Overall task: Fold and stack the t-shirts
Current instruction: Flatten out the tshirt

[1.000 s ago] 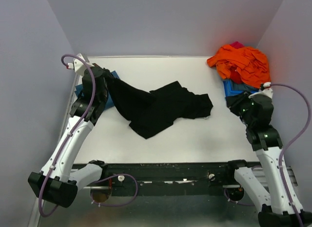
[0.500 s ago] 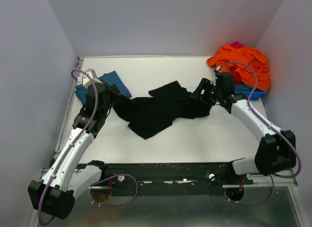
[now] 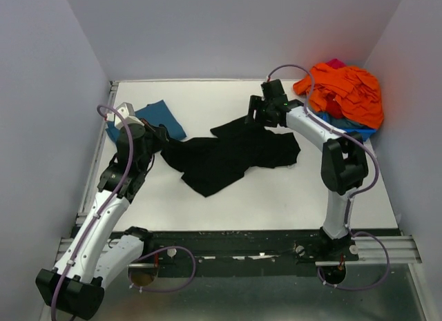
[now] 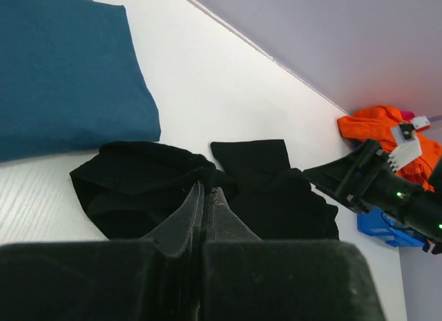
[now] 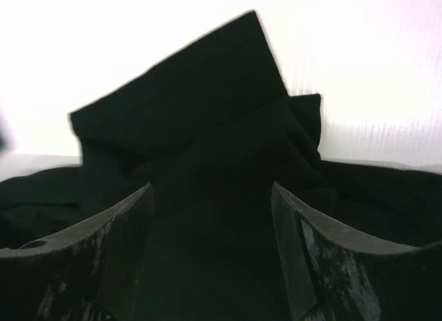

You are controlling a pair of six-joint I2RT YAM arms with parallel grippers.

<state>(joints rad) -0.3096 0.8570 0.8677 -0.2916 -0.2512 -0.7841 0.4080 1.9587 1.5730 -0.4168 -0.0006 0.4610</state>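
My right gripper [image 3: 254,118] has swung in from frame right, jaws now wide and empty over the crumpled black cloth t-shirt [image 3: 228,157] at centre, while the left gripper [image 3: 157,139] is shut, apparently pinching its left edge, so spreading looks next.

The middle of the table [image 3: 276,190] is taken up by the crumpled black t-shirt [image 3: 221,159]. The upper left is blocked by the teal t-shirt [image 3: 162,117], the upper right by an orange clothes pile [image 3: 342,90] heaped over a blue bin [image 3: 359,133]. Bare surface is left along the lower edge and at top centre.
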